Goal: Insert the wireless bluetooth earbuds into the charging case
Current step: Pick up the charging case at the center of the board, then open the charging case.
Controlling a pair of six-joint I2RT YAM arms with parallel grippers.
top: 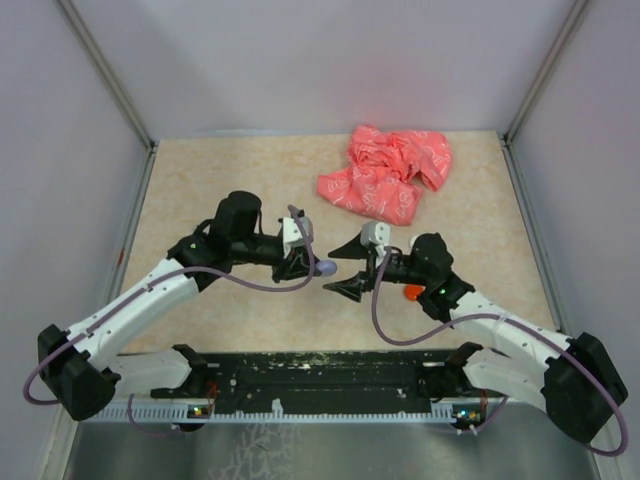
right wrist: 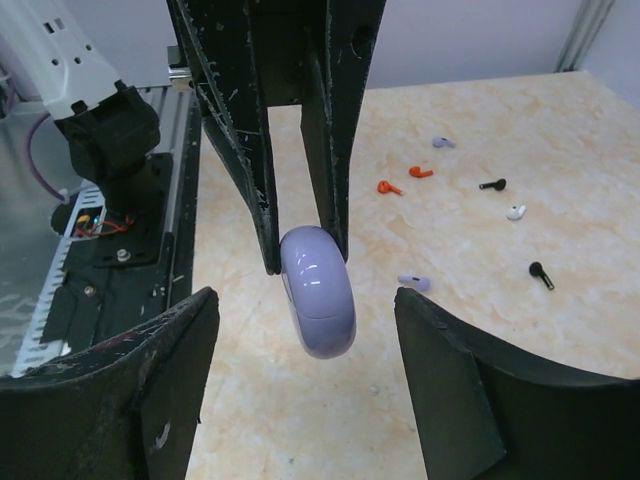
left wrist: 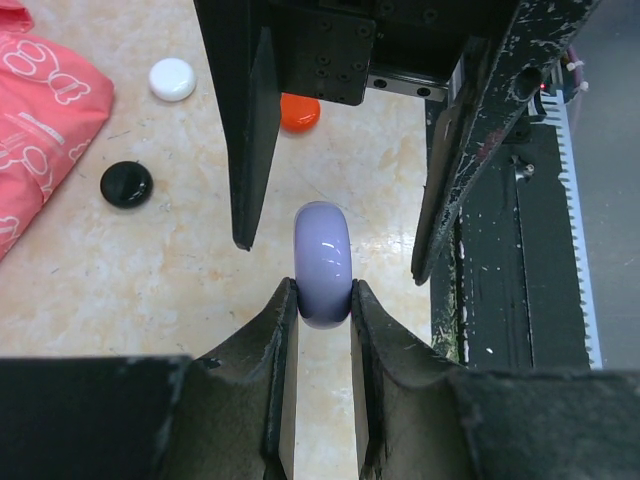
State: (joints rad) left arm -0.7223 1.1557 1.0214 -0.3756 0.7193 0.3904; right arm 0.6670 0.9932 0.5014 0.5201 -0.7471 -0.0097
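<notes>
**Top view.** L fingers (top: pixel 300 262) are pressed onto the purple charging case (top: pixel 325 268) over mid-surface (top: pixel 230 170). R fingers (top: pixel 348 290) face it from 3 o'clock, spread, with no contact seen. Pink bag (top: pixel 385 170) lies at 1 o'clock, well apart and not involved. Earbuds are too small to tell here.

**L wrist view.** L fingers (left wrist: pixel 278 330) pinch the case (left wrist: pixel 322 265) by its flat faces, so it stands edge-on. R fingers (left wrist: pixel 250 150) come in from 12 o'clock, one either side of it, apart from it. White disc (left wrist: pixel 172 79), black disc (left wrist: pixel 126 184) and orange disc (left wrist: pixel 298 112) lie between 10 and 12 o'clock. All are untouched.

**R wrist view.** R fingers (right wrist: pixel 180 350) stand wide either side of the case (right wrist: pixel 318 290), which hangs from the L fingers (right wrist: pixel 240 150). It appears clear of the surface. Earbuds (right wrist: pixel 413 283) lie loose on the surface from 1 to 3 o'clock. Nearest is a pale purple one, near the case but not touching.

**Assessment.** Case seems presented edge-on so the R side can take or open it. Lid appears shut and no bud is picked up, so insertion is not yet started. Risk: smooth, rounded case may slip during a two-sided grip.
</notes>
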